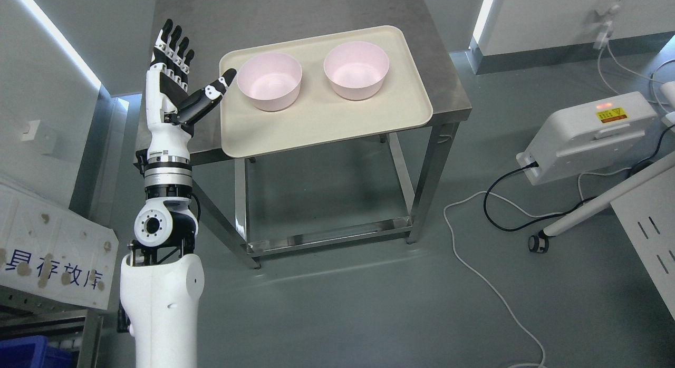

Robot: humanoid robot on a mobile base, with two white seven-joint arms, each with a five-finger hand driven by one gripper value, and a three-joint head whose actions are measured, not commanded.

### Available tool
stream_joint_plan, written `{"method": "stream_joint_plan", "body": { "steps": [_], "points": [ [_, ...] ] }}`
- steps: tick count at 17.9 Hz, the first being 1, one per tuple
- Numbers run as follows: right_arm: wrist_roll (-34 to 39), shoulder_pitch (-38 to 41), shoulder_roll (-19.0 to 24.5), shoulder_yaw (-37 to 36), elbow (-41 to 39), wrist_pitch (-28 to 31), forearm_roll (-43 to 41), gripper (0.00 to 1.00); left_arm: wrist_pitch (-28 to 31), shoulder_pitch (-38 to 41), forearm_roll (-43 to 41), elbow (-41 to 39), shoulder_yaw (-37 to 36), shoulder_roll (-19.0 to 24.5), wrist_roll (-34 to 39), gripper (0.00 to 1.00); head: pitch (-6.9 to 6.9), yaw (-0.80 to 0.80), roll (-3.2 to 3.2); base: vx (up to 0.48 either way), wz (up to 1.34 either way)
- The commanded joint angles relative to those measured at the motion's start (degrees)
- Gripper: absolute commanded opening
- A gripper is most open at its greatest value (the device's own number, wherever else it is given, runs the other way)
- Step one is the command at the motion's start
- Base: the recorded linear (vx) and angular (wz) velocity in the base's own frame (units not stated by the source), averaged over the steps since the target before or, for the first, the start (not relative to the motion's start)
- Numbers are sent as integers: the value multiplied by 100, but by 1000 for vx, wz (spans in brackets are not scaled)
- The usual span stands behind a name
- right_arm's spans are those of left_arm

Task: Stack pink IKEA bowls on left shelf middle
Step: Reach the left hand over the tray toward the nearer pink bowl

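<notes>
Grey floor room, w/ a steel tabletop (316,9) on metal legs in the upper middle of the head view. The left hand (176,78) is raised at the left edge of the tabletop, its fingers (174,44) released: four are straight and point up, close together, and the thumb stretches to the right. They grasp nothing. The thumb tip is just beside the left pink bowl (269,80), near its rim; I cannot tell if it touches. This bowl stands upright on a cream tray (327,123), in the tray's left part. The right pink bowl (356,69) stands upright on the same tray, apart from the first one, not stacked. The tray lies on the tabletop and its front edge goes a bit over the tabletop's edge. The left arm comes up from the bottom left, white w/ black joints. Further out: at the right, a white box device (585,138) on the floor w/ a yellow label and a black cable, also a white cable across the floor. At the lower left, a white panel (52,257) w/ blue characters and a blue bin (23,352) under it.
</notes>
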Motion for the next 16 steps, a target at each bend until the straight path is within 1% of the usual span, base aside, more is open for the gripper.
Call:
{"method": "stream_joint_plan", "body": {
  "steps": [1,4,5,7,8,9,11,12,14,16],
  "points": [
    [40,0,-100,0,0,1,0,100,3,-77,-79,253,356,100,-6,100,0,0,0,12,0],
    [40,0,-100,0,0,1,0,100,38,-120,-115,280,393,113,-128,100,0,0,0,-16,16],
    [40,0,-100,0,0,1,0,100,38,-268,-115,324,349,219,-199,100,0,0,0,-24,37],
    [40,0,-100,0,0,1,0,100,38,-637,-281,727,52,613,-654,100,0,0,0,-14,20],
    [40,0,-100,0,0,1,0,100,38,-918,-560,1007,-220,894,-900,100,0,0,0,-9,22],
    [31,0,-100,0,0,1,0,100,38,-1408,-1007,1419,-631,1218,-1224,100,0,0,0,-9,22],
    [40,0,-100,0,0,1,0,100,47,-2060,-1536,2088,-994,1467,-1726,100,0,0,0,22,32],
    [40,0,-100,0,0,1,0,100,116,-2315,-1748,2326,-1057,1468,-2024,99,0,0,0,43,19],
    [40,0,-100,0,0,1,0,100,554,-2511,-2021,2617,-1075,1424,-2465,98,0,0,0,68,-35],
    [40,0,-100,0,0,1,0,100,758,-2599,-2049,2872,-988,1380,-2537,99,0,0,0,78,-108]
  ]
}}
